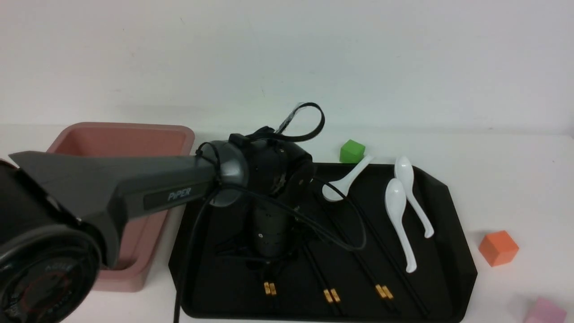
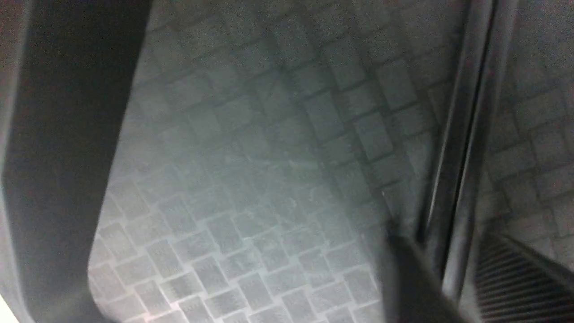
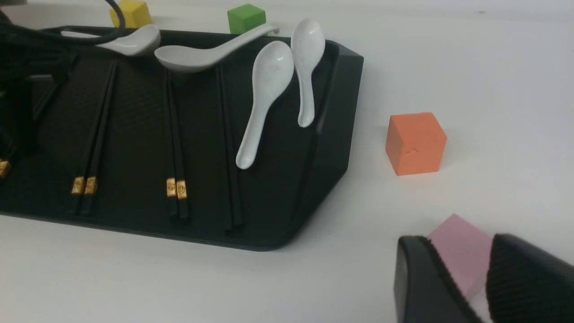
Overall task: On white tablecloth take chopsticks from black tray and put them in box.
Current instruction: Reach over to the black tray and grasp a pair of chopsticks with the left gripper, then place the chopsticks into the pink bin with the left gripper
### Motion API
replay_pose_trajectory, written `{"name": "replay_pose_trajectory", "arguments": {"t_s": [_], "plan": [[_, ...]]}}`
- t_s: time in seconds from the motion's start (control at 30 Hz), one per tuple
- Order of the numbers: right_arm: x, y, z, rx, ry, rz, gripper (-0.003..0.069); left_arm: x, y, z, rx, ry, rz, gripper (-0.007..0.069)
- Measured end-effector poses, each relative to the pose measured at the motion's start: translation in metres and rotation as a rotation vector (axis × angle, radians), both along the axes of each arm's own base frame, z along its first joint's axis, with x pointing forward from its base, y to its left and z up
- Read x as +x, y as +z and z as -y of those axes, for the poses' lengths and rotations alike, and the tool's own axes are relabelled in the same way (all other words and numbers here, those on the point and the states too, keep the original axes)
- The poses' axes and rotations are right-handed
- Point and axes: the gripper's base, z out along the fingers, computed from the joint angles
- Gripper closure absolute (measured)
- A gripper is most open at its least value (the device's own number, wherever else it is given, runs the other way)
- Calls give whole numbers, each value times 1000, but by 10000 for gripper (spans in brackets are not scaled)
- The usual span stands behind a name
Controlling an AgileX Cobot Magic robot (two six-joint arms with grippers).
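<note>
My left gripper points straight down into the black tray on the white tablecloth. It is closing on the leftmost pair of chopsticks, close above the tray floor. In the left wrist view the two sticks lie in the narrow gap of the gripper. Three more pairs lie in the tray. The pink box stands left of the tray, partly behind my left arm. My right gripper hovers over the cloth right of the tray, empty, with a narrow gap.
White soup spoons lie in the tray's far right part. A green cube sits behind the tray, an orange cube and a pink cube right of it. A yellow cube sits behind the tray.
</note>
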Motion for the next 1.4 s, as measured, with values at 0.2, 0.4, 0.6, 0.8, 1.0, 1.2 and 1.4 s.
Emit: {"name": "replay_pose_trajectory", "arguments": {"t_s": [0.2, 0.4, 0.6, 0.8, 1.0, 1.2, 1.4], "plan": [[0, 0, 0, 0, 0, 0, 417, -4, 9, 0, 21, -70, -57, 510], [0, 0, 0, 0, 0, 0, 417, -8, 92, -5, -49, -145, 12, 510], [0, 0, 0, 0, 0, 0, 417, -2, 169, -54, -125, -148, 175, 510], [0, 0, 0, 0, 0, 0, 417, 10, 186, -131, -86, -149, 206, 510], [0, 0, 0, 0, 0, 0, 417, 12, 143, -195, 2, -86, 58, 510], [0, 0, 0, 0, 0, 0, 417, 19, 96, -243, 99, -10, -76, 510], [0, 0, 0, 0, 0, 0, 417, 39, 66, -241, 107, -105, -49, 510]]}}
